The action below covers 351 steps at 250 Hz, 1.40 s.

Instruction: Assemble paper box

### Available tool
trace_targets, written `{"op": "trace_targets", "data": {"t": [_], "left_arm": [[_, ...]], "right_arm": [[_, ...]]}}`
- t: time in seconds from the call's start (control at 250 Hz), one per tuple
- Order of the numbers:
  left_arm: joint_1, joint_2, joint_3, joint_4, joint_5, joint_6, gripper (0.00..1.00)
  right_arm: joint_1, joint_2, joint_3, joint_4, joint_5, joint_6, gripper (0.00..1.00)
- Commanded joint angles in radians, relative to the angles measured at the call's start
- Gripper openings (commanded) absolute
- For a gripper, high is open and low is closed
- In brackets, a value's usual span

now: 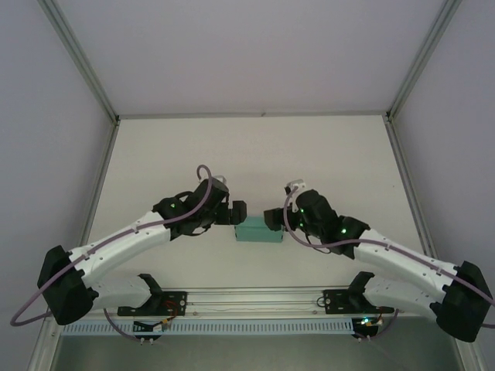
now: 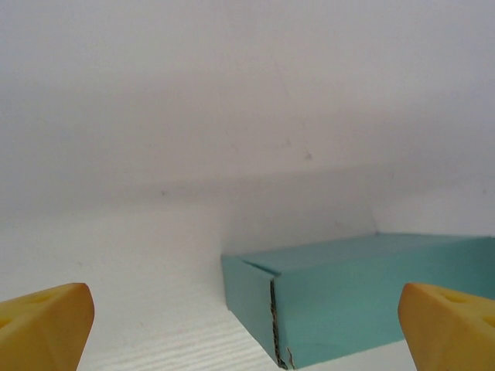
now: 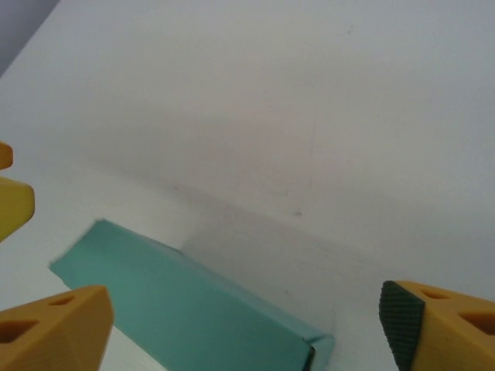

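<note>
The paper box [image 1: 260, 230] is a small closed teal-green rectangular box lying flat on the white table between my two arms. My left gripper [image 1: 237, 212] is at the box's left end, open. In the left wrist view its yellow fingertips [image 2: 43, 326] stand wide apart, and the box [image 2: 371, 297] lies just ahead with a frayed corner seam facing me. My right gripper [image 1: 274, 218] is at the box's right end, also open. In the right wrist view its fingers [image 3: 54, 331] straddle the box [image 3: 193, 309] without touching it.
The white table [image 1: 255, 154] is walled by white panels with metal frame posts [image 1: 77, 58] at the back corners. A rail [image 1: 255, 297] runs along the near edge between the arm bases. A yellow finger of the other gripper [image 3: 11, 202] shows at the left edge of the right wrist view.
</note>
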Motion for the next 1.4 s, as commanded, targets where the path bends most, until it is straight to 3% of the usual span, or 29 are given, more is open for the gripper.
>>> {"op": "trace_targets", "data": {"t": [0.0,0.128,0.256,0.311,0.411,0.623,0.791,0.982,1.23,1.334,1.397], "left_arm": [[0.0,-0.038,0.02,-0.064,-0.083,0.034,1.0],[0.007,-0.037,-0.006,-0.051,-0.027,0.043,1.0],[0.012,-0.03,-0.034,-0.067,-0.012,0.027,1.0],[0.018,-0.036,-0.055,-0.06,-0.004,0.017,1.0],[0.023,-0.045,-0.082,-0.055,-0.002,-0.002,1.0],[0.029,-0.062,-0.116,-0.077,-0.034,-0.026,1.0],[0.043,-0.103,-0.156,-0.085,-0.048,-0.05,1.0],[0.053,-0.168,-0.18,-0.13,-0.113,-0.07,1.0],[0.063,-0.231,-0.198,-0.163,-0.188,-0.109,1.0],[0.068,-0.233,-0.204,-0.171,-0.206,-0.13,1.0],[0.07,-0.237,-0.208,-0.17,-0.207,-0.134,1.0]], "right_arm": [[0.001,0.051,0.089,-0.107,0.019,-0.154,1.0],[-0.009,0.106,0.158,-0.197,0.044,-0.185,1.0],[-0.01,0.135,0.199,-0.297,-0.289,-0.432,1.0],[-0.009,0.17,0.227,-0.343,-0.373,-0.534,1.0],[-0.009,0.247,0.268,-0.395,-0.353,-0.683,1.0],[-0.008,0.46,0.364,-0.393,-0.176,-0.885,1.0],[0.002,0.592,0.443,-0.465,-0.202,-0.936,0.84],[0.021,0.628,0.42,-0.331,0.022,-0.85,0.57],[0.04,0.69,0.448,-0.205,0.551,-0.697,0.51],[0.059,0.766,0.5,-0.264,0.656,-0.604,0.5],[0.084,0.81,0.532,-0.318,0.663,-0.544,0.55]]}}
